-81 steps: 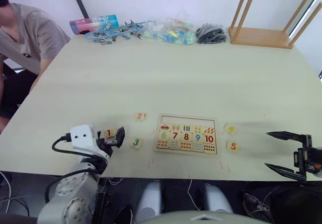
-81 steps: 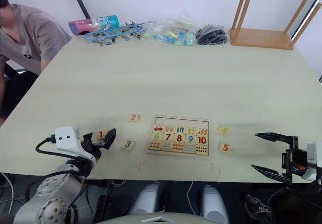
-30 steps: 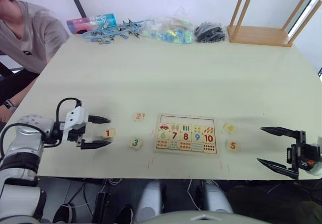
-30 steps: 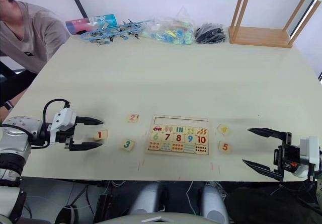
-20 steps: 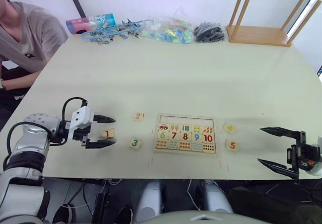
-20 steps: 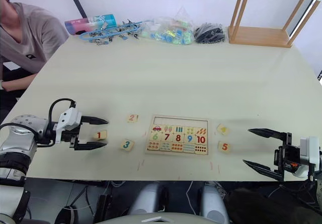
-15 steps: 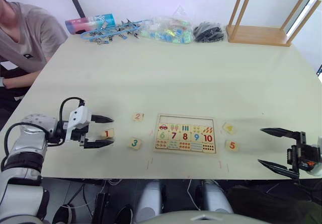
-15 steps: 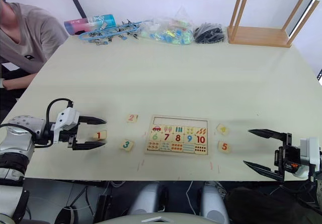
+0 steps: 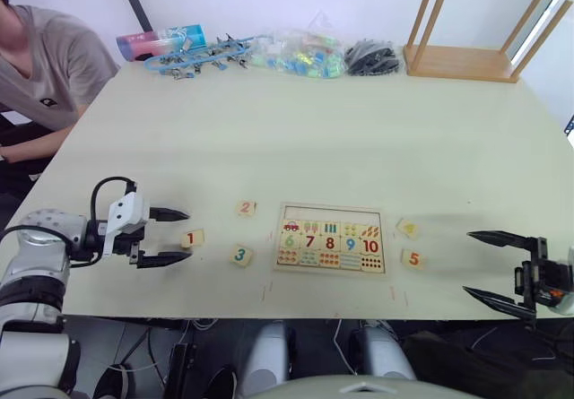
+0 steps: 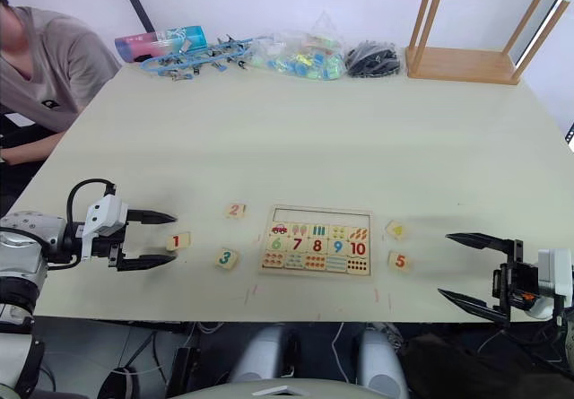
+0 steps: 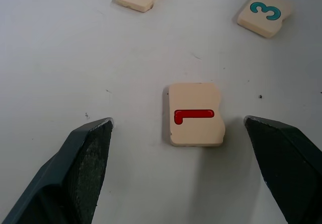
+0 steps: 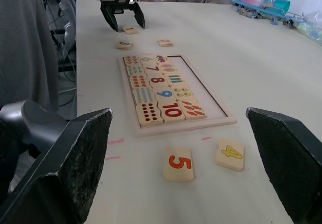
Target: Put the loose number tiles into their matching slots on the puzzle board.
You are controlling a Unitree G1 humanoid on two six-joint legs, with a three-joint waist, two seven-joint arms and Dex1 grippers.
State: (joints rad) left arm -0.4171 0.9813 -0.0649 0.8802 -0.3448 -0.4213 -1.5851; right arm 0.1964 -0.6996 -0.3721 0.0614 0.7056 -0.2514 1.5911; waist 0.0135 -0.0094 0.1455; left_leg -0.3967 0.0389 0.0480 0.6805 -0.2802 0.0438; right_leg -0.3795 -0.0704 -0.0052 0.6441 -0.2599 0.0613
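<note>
The puzzle board (image 9: 332,208) lies near the table's front edge, with its far row of slots (image 10: 321,215) bare above the picture and 6–10 tiles. Left of it lie tile 1 (image 9: 192,238), tile 2 (image 9: 247,208) and tile 3 (image 9: 240,255). Tile 4 (image 9: 409,229) and tile 5 (image 9: 413,258) lie to its right. My left gripper (image 9: 186,235) is open and low over the table. One finger is on each side of tile 1 (image 11: 195,114), and neither touches it. My right gripper (image 9: 468,263) hangs open and holds nothing, to the right of tile 5.
An upturned wooden stool (image 9: 471,58) stands at the far right. Along the far edge are a bag of coloured pieces (image 9: 300,58), a black bundle (image 9: 372,58), blue toys (image 9: 197,56) and a tube (image 9: 161,40). A person (image 9: 45,67) sits at the left.
My left arm swung out to the left and levelled its open gripper around tile 1, then drew back slightly left. The tiles have not moved. My right gripper stayed open and almost still.
</note>
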